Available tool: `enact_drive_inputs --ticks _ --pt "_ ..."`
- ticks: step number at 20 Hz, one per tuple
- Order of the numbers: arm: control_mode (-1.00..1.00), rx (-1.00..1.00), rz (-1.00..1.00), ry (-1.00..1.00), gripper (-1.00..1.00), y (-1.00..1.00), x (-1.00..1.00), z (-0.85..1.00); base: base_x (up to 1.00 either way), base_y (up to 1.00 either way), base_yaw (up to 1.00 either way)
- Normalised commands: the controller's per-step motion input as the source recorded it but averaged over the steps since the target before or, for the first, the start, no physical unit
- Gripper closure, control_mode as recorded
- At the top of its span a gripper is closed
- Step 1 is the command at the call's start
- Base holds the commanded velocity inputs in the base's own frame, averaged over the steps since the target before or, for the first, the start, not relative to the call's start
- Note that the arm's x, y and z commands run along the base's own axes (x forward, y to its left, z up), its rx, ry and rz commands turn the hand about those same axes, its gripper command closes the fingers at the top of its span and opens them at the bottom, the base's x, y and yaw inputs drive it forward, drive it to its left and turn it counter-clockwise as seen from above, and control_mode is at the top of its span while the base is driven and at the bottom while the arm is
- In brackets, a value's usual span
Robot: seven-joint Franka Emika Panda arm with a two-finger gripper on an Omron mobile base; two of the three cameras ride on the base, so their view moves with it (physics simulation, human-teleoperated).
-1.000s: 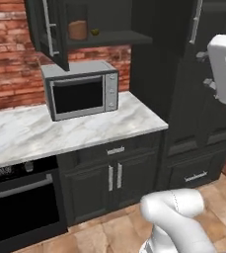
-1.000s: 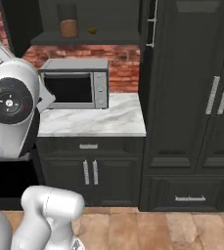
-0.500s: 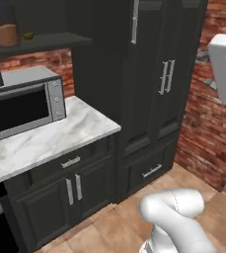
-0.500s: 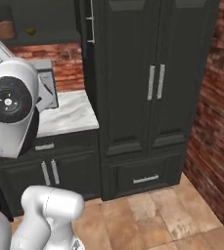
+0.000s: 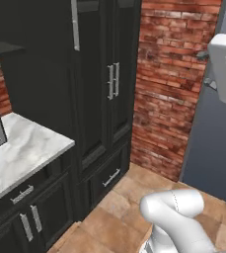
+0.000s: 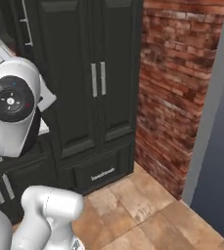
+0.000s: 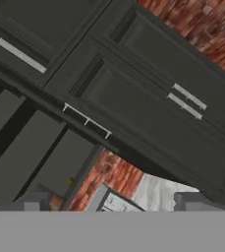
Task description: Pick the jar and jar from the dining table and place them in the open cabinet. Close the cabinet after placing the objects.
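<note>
One jar is in the open cabinet, partly seen at the bottom of the hand view; the other jar and the dining table are out of view. The cabinet (image 5: pixel 1 49) shows as a dark shelf edge at the far left of the left base view. In the hand view, which is rolled, it shows as dark open compartments (image 7: pixel 60 165) with a small yellow fruit (image 7: pixel 70 181) inside. My gripper (image 7: pixel 114 203) is open, its two grey fingertips (image 7: pixel 33 202) wide apart at the bottom of the hand view with nothing between them. It hangs in the air, well back from the cabinet front.
A tall black pantry (image 5: pixel 104 89) (image 6: pixel 96 78) with paired silver handles stands ahead. A red brick wall (image 5: pixel 171 84) (image 6: pixel 177 93) and a grey wall (image 6: pixel 216 146) lie to its right. A marble counter (image 5: pixel 20 148) over dark low doors is at the left. The floor (image 6: pixel 143 205) is brown tile.
The whole picture has shifted left, so the camera has swung to the right. The microwave and open cabinet slid out to the left; the brick and grey walls came in. The gripper stayed open.
</note>
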Motion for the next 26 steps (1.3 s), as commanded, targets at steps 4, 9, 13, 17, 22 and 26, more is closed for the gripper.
enact_drive_inputs --ticks 4,9,13,17,22,26 --pt "1.00 0.00 0.00 0.00 -1.00 0.00 0.00 0.00 -0.36 0.00 -0.63" --pt "1.00 0.00 0.00 0.00 -1.00 0.00 0.00 0.00 -0.38 0.00 -0.62" --pt "1.00 0.00 0.00 0.00 -1.00 0.00 0.00 0.00 -0.41 0.00 -0.61" --pt "1.00 0.00 0.00 0.00 -1.00 0.00 0.00 0.00 -0.43 0.00 -0.60" --pt "1.00 0.00 0.00 0.00 -1.00 0.00 0.00 0.00 -0.45 0.00 -0.58" --pt "1.00 0.00 0.00 0.00 -1.00 0.00 0.00 0.00 -0.57 0.05 -0.57"
